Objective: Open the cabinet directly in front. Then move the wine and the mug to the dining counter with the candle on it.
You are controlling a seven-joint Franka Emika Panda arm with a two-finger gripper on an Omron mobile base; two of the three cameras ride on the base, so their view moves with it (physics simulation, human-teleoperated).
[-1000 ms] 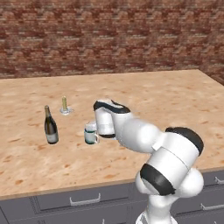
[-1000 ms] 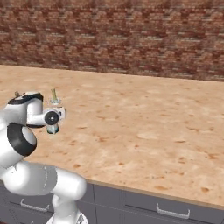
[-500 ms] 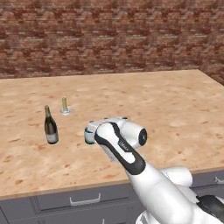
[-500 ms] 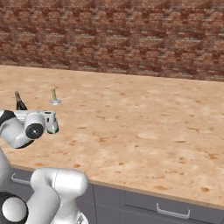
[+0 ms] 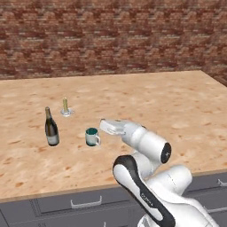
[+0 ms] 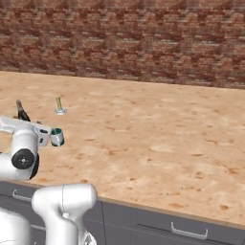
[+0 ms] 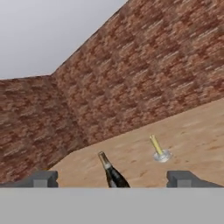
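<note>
In the left base view the wine (image 5: 52, 127) and the mug (image 5: 92, 137) stand upright on the counter (image 5: 146, 104) near the candle (image 5: 65, 107), which suggests both deliveries are done. In the right base view the tool (image 6: 47, 135) sits just beside the mug, apparently clear of it. In the hand view the fingertips (image 7: 43, 179) stand wide apart with nothing between them.

End effector (image 7: 112, 179) has released the mug (image 5: 91, 137), pulling back.
</note>
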